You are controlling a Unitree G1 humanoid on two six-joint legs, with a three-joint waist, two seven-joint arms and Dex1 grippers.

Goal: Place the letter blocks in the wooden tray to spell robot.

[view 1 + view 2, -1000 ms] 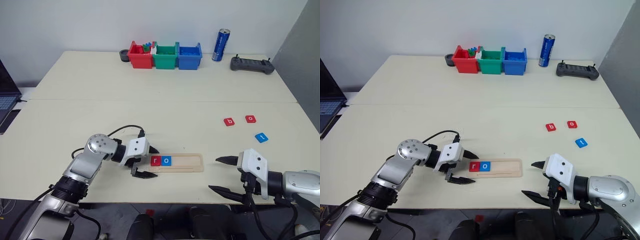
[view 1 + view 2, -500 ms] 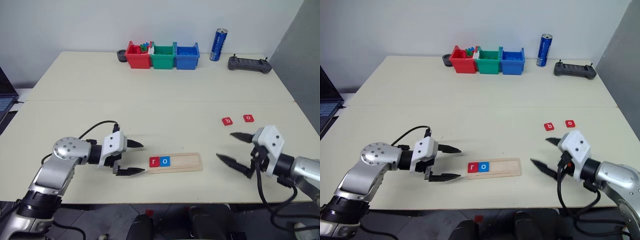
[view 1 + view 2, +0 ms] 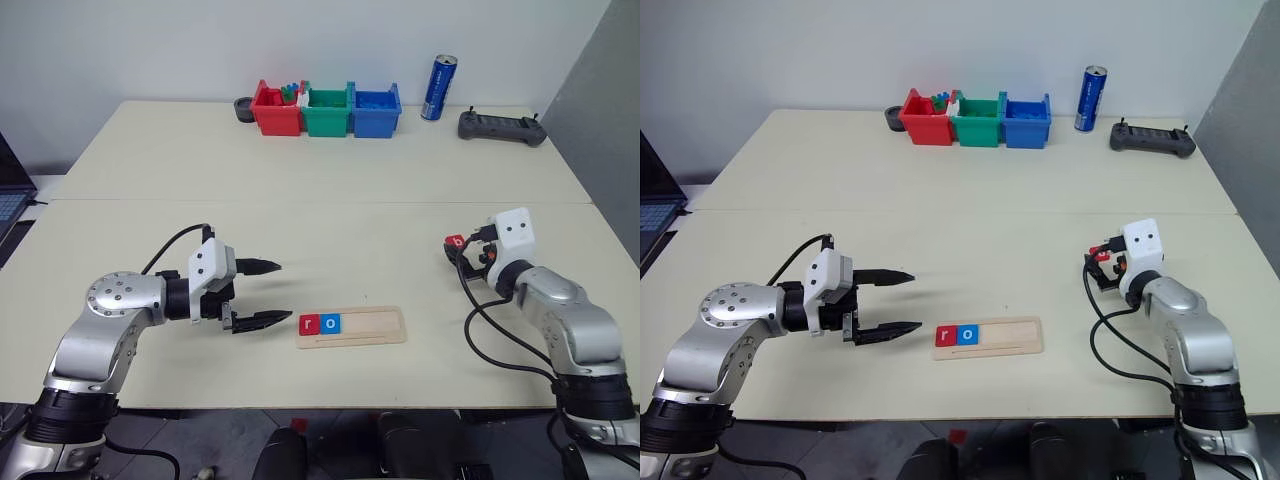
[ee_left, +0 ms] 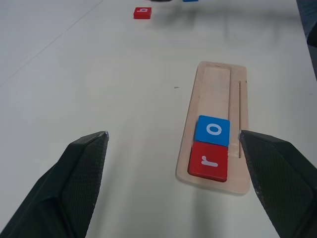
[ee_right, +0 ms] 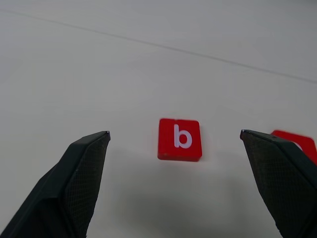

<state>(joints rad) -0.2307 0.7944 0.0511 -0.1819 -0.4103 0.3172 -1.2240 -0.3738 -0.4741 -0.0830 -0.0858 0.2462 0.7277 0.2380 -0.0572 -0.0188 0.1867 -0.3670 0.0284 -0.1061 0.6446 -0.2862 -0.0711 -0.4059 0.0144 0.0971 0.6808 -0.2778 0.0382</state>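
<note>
The wooden tray (image 3: 375,325) lies near the table's front edge, with a red r block (image 3: 309,323) and a blue o block (image 3: 331,322) side by side at its left end. My left gripper (image 3: 283,291) hovers open just left of the tray, pointing at it, with nothing held. A red b block (image 5: 180,139) lies on the table to the right. My right gripper (image 5: 174,132) is open above and just short of it, fingers wide to either side. Another red block (image 5: 296,143) peeks out beside the b.
Red (image 3: 277,110), green (image 3: 329,111) and blue (image 3: 375,111) bins stand in a row at the table's far edge. A blue can (image 3: 439,88) and a black controller (image 3: 502,127) are to their right. A laptop (image 3: 6,195) sits at the left edge.
My right gripper swung forward from the table's front edge to just before the b block. My left gripper drew back to the left from the tray and rose a little.
</note>
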